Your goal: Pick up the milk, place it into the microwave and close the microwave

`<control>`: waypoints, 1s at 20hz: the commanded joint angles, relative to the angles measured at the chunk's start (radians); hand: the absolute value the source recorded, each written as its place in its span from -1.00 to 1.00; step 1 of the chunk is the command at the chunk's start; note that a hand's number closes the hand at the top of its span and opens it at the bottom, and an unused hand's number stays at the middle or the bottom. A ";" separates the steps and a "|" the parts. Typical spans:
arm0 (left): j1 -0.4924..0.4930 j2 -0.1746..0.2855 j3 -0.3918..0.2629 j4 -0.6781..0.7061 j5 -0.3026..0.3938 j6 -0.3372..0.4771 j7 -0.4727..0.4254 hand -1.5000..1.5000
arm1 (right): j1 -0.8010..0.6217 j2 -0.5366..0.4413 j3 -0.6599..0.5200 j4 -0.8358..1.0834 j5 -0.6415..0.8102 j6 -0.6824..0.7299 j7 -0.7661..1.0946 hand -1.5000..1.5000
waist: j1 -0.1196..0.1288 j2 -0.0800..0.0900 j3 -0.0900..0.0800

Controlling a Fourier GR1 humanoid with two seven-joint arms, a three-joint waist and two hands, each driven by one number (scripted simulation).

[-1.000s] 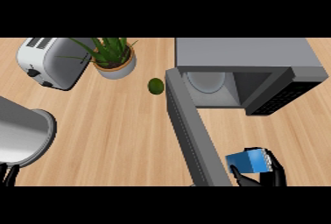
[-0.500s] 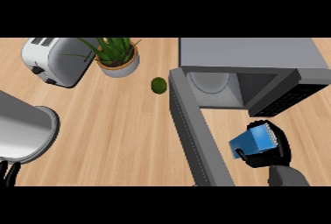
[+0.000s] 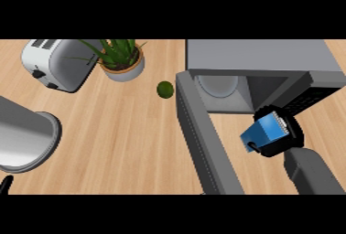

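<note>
The milk (image 3: 266,133), a blue carton, is tilted in my right robot hand (image 3: 289,137), whose black fingers are curled round its far side, holding it. I see it just outside the microwave (image 3: 256,57), at the right front corner by the dark control panel and not yet inside. The microwave's door (image 3: 202,141) is swung wide open and runs down the view left of the carton, with bare table (image 3: 121,137) between door and carton. Inside the oven a pale round plate (image 3: 219,84) shows. My right forearm (image 3: 310,172) comes up from the lower edge. Further left, a small green fruit (image 3: 165,89) lies near the door's hinge end, then a potted plant (image 3: 121,59) and a silver toaster (image 3: 57,64) beside it. Far left, only a black sliver of my left robot hand (image 3: 5,184) shows; I cannot tell its state.
</note>
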 commanded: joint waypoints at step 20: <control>0.023 -0.012 0.107 0.102 0.057 -0.095 -0.075 -1.00 | 0.247 0.130 0.089 -0.800 -0.083 -0.188 0.489 1.00 | -0.016 -0.003 -0.001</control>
